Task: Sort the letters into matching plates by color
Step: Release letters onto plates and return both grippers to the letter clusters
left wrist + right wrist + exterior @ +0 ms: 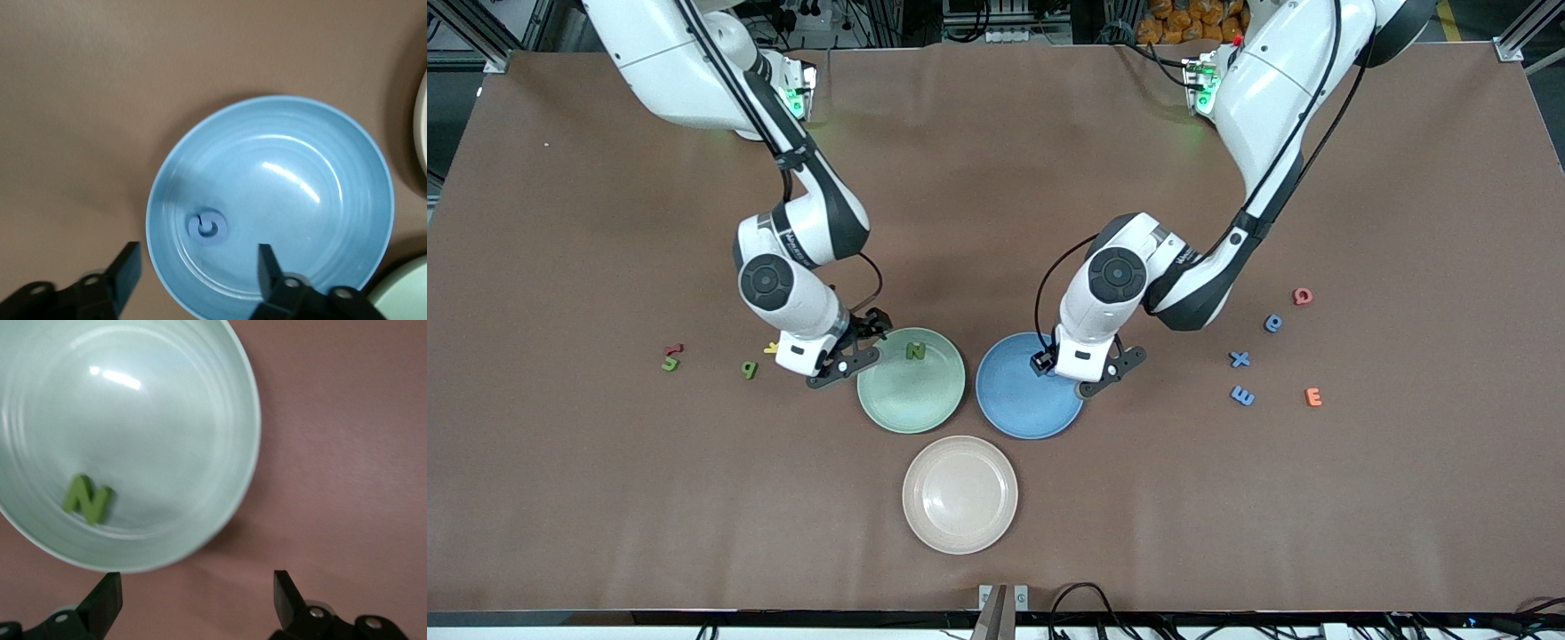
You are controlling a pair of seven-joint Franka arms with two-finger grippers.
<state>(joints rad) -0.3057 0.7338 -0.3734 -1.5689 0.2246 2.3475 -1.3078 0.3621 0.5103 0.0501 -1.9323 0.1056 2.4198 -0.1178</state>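
Front view shows the right gripper point(852, 353) released, jaws spread, over the mint green plate's point(911, 404) rim at the right arm's end, a green N point(915, 351) lying loose inside, likely just dropped there to match colour. Over the blue plate point(1024, 409), just beside the mint green plate, the left gripper point(1085, 369) hangs with fingers parted and empty, a small blue letter point(207, 227) resting inside. Well away from the mint green plate, three blue letters point(1241, 396) wait near the left arm's end and two green letters point(749, 369) toward the right arm's, unsorted on the worktop point(996, 133).
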